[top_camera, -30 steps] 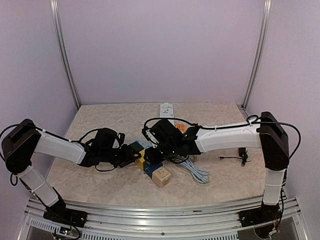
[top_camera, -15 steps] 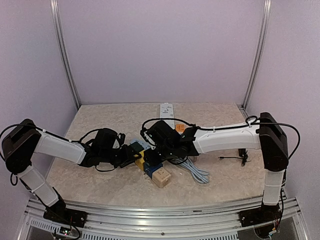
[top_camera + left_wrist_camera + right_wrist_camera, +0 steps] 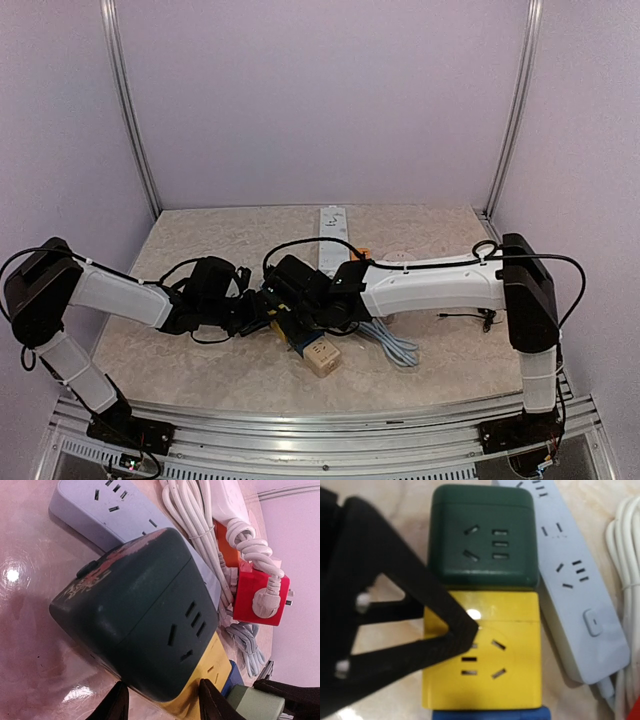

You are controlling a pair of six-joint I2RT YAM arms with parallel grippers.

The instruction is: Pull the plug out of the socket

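- Dark green cube socket (image 3: 135, 615) fills the middle of the left wrist view, lying on the marbled tabletop (image 3: 30, 645). The left gripper (image 3: 162, 705) has a fingertip on either flank of its near end at the bottom edge, the jaws still part open around the cube and not yet closed on it.
- Yellow cube plug (image 3: 482, 655), the piece to come away, sits at lower centre of the right wrist view. It is butted against the green cube above it, and a blue cube (image 3: 490, 714) joins it at the bottom edge.
- Right gripper (image 3: 300, 302) hangs over the yellow cube. Only one black finger (image 3: 410, 605) shows, its tip over the yellow top face, so I cannot tell the jaw width.
- Step in hand, as I judge it: getting the right gripper's hold on the yellow cube. Nothing is separated yet.
- Next move: close on the yellow sides, then pull straight away from the green cube along the chain while the left gripper holds firm. The pale blue power strip (image 3: 580, 595) lies just beside on the right and should not be dragged.
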